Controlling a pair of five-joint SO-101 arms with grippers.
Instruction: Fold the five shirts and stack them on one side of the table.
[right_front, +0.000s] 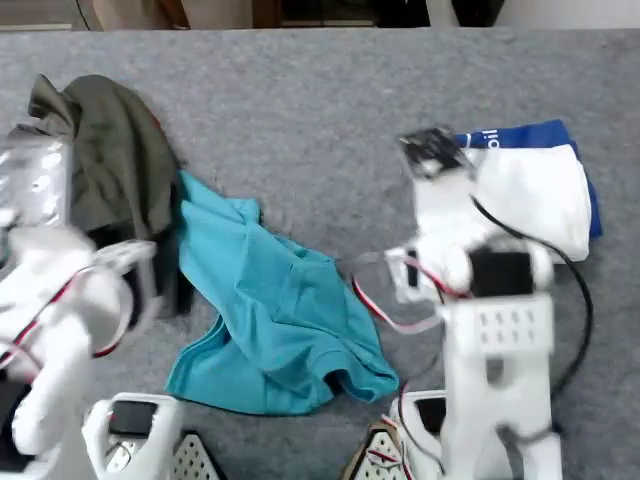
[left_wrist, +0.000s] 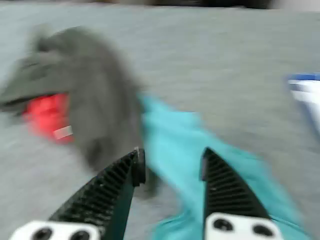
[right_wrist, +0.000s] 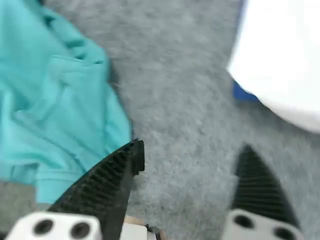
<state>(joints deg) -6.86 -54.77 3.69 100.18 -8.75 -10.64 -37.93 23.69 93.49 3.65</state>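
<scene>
A crumpled teal shirt (right_front: 275, 310) lies in the middle of the grey table. At the far left an olive shirt (right_front: 110, 150) is heaped, and the left wrist view shows a red shirt (left_wrist: 47, 115) under the olive shirt (left_wrist: 90, 90). At the right a folded white shirt (right_front: 535, 195) rests on a blue shirt (right_front: 520, 135). My left gripper (left_wrist: 170, 162) is open above the teal shirt (left_wrist: 185, 145), at its edge next to the olive heap. My right gripper (right_wrist: 192, 152) is open over bare table between the teal shirt (right_wrist: 55, 100) and the white shirt (right_wrist: 280, 55).
The table (right_front: 330, 110) is covered in grey felt, with free room along the back and middle. Both arm bases (right_front: 500, 400) stand at the front edge. A red and white cable (right_front: 385, 315) hangs beside the right arm, close to the teal shirt.
</scene>
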